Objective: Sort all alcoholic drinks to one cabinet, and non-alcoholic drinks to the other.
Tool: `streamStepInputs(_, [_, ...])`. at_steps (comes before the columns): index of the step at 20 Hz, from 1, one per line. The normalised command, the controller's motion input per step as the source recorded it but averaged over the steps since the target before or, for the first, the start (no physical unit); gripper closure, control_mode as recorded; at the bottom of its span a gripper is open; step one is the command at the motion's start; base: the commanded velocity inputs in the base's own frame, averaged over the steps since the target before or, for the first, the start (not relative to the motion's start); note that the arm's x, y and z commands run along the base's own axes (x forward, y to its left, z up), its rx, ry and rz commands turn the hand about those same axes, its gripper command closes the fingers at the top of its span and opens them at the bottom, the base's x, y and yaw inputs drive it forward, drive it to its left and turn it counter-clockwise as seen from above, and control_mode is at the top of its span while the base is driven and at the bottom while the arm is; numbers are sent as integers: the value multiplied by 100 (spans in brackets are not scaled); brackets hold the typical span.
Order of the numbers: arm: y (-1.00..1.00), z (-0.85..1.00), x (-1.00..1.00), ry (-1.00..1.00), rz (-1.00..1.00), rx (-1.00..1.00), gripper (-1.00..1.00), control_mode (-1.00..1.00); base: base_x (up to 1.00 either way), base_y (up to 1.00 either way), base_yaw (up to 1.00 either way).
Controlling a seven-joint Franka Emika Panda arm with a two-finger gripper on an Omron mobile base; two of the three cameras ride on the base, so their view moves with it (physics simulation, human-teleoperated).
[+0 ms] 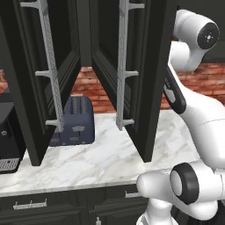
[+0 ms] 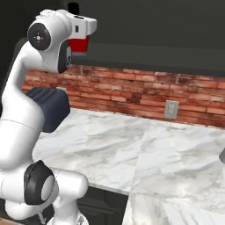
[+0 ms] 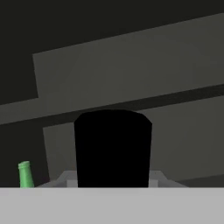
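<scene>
Step in hand: placing the flask bottle (image 2: 79, 45) in the upper cabinet (image 3: 131, 74). Gripper (image 2: 81, 33) clamped on it, black cap (image 3: 113, 148) up. Green bottle (image 3: 25, 175) stands to the left inside. Next, likely: lower onto shelf, release.

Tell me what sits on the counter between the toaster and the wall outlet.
Nothing: in the right base view the marble counter between the dark toaster and the wall outlet is bare; only the brick backsplash runs behind it.
</scene>
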Motion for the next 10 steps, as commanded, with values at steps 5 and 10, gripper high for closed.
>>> streamStepInputs(5, [0,7,70,3,0,-2,100,-100,0,0,0])
streamStepInputs(10, [0,0,67,5,0,-2,100,-100,0,0,0])
